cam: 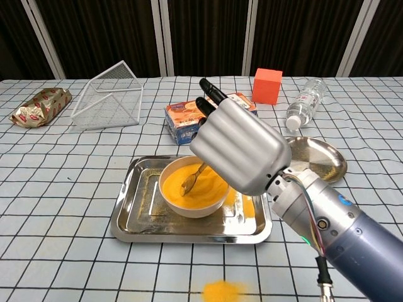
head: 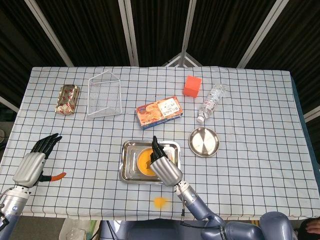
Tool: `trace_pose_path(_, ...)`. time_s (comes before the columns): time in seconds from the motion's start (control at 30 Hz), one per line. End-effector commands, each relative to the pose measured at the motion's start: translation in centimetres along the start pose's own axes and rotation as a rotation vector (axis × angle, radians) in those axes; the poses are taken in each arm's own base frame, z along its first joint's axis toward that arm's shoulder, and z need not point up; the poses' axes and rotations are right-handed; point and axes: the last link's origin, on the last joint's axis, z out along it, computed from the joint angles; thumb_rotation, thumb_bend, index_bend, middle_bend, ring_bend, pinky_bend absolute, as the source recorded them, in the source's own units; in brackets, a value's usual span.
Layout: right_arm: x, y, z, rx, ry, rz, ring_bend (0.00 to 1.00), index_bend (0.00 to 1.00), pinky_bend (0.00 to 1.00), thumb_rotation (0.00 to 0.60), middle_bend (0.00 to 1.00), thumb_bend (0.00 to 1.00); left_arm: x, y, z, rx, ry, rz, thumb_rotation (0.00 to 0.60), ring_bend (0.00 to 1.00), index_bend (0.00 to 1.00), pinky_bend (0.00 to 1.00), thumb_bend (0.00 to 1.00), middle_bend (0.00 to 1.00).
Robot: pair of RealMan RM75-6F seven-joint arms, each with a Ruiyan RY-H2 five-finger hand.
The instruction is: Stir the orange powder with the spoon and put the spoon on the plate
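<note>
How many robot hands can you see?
2. The right hand is over the bowl in the tray, holding the spoon. The left hand is near the table's left front corner, over the cloth, fingers apart.

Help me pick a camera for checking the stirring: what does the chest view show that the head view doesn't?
Only the chest view shows the spoon, its tip in the orange powder. Only the head view shows the left hand, resting apart near the table's left edge. Both show the right hand over the bowl in the tray, and the plate.
</note>
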Motion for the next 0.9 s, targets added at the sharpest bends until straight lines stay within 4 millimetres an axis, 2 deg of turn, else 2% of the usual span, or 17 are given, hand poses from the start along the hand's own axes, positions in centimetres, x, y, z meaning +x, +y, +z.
trace_pose_path(0.03,-0.1,0.1,0.0,0.000,0.006,-0.008,0.21,0.93,0.11,0.600,0.49,0.85,0.0,0.0,0.0,0.000,-0.001,0.001,0.600,0.00,0.00,0.02,0.00,0.00)
trace_pose_path(0.9,-2.8,2.5,-0.9,-0.050,-0.032,-0.059,0.21,0.93,0.12,0.600,0.50,0.85,-0.1,0.1,-0.1,0.002,-0.003,0.001,0.600,0.00,0.00,0.02,0.00,0.00)
